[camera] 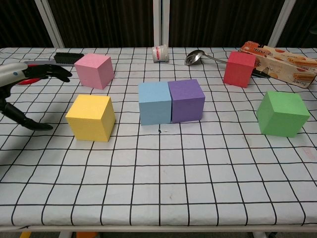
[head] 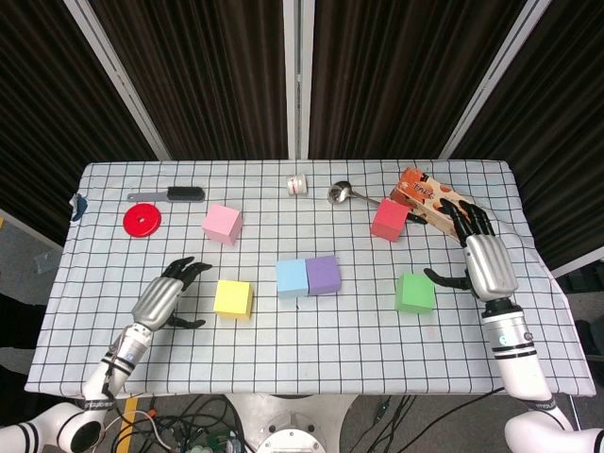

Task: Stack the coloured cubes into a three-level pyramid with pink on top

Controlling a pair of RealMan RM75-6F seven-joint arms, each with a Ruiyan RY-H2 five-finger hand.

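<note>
Dark curtains point(head: 217, 75) with pale vertical frame posts point(head: 294, 75) fill the upper half of the head view. Below them the bench point(head: 302, 368) spreads across the frame under a white cloth with a black grid.

The left hand point(head: 162, 300) hovers at lower left, just beside the yellow cube point(head: 233, 298), fingers spread and holding nothing. The right hand point(head: 483, 260) sits at centre right, just right of the green cube point(head: 415, 293), fingers apart and empty.

At the centre, the blue cube point(head: 292, 278) and purple cube point(head: 323, 275) stand touching side by side, blue on the left. The pink cube point(head: 223, 224) lies alone at upper left of centre, the red cube point(head: 389, 220) at upper right. No cube is stacked.

A biscuit box point(head: 436, 203) lies at upper right, a spoon point(head: 347, 194) left of it, a small white cup point(head: 298, 185) on its side at top centre. A red disc point(head: 142, 220) and a black brush point(head: 175, 194) sit at upper left.
</note>
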